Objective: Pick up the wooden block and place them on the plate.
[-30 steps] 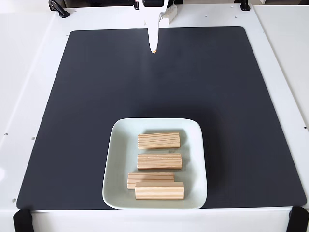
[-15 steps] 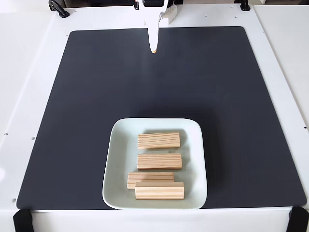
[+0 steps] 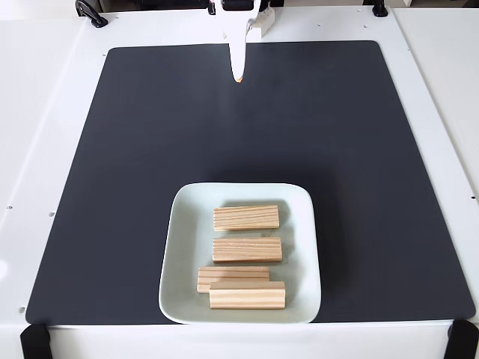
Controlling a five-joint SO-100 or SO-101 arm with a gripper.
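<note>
A pale mint-white square plate [image 3: 179, 254] sits near the front of the black mat in the fixed view. Several wooden blocks lie on it, lengthwise left to right: one at the back [image 3: 246, 217], one in the middle [image 3: 247, 249], and two at the front, where the nearest block [image 3: 247, 295] rests partly over the one behind it [image 3: 228, 273]. My white gripper [image 3: 238, 75] hangs at the far edge of the mat, well away from the plate, its fingers together in a single point with nothing between them.
The black mat [image 3: 135, 149] covers most of the white table [image 3: 45, 112]. Black clamps sit at the front corners [image 3: 34, 340] and along the back edge. The mat around the plate is bare.
</note>
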